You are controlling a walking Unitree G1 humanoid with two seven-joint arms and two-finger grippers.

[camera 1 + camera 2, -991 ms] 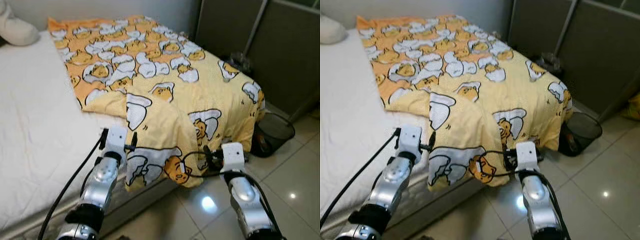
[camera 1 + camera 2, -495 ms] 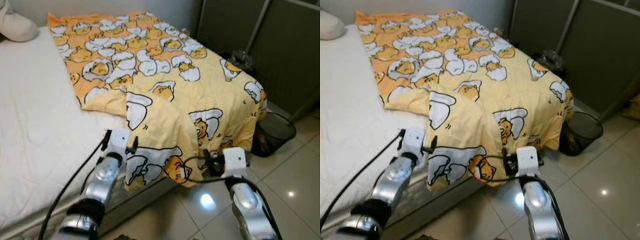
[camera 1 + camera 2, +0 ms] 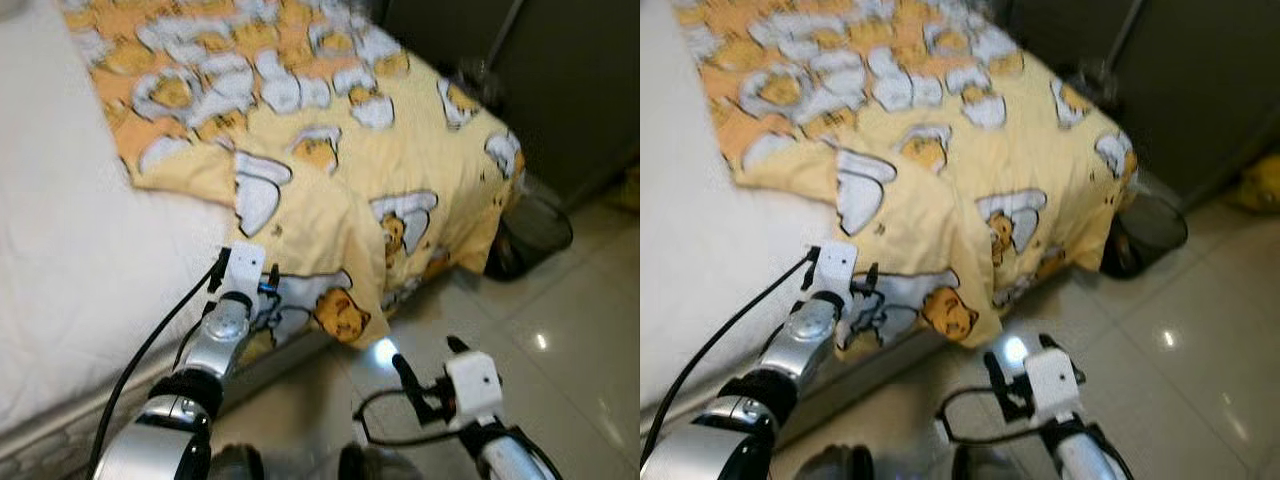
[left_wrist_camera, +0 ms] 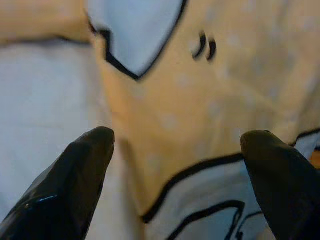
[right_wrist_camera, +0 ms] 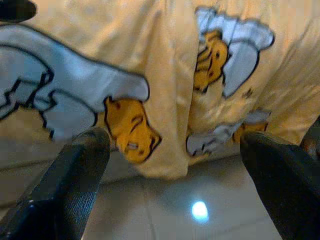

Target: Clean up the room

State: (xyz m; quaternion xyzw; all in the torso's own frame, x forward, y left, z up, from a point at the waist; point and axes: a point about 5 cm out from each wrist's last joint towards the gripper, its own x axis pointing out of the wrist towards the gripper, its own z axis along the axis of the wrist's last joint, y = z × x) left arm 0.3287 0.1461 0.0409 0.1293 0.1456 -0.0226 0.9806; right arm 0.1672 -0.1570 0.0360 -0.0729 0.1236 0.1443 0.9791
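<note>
A yellow blanket (image 3: 330, 170) printed with cartoon egg figures covers the right side of the bed and hangs over its corner toward the floor. One fold lies turned over near the bed's front edge. My left gripper (image 3: 268, 288) is at that hanging edge. In the left wrist view its fingers (image 4: 75, 170) stand open with the blanket (image 4: 200, 100) close in front of them. My right gripper (image 3: 430, 362) hovers over the tiled floor, open and holding nothing. It is set back from the blanket's drooping corner (image 5: 150, 100).
The bare white mattress (image 3: 70, 270) takes up the left side. A black wire bin (image 3: 535, 235) stands on the floor by the bed's far corner, with dark wardrobe doors (image 3: 570, 90) behind it. Glossy floor tiles (image 3: 560, 340) spread to the right.
The view has tipped down and shifted. My right gripper has drawn back from the blanket's hanging corner to above the floor. The left gripper stays at the blanket's edge.
</note>
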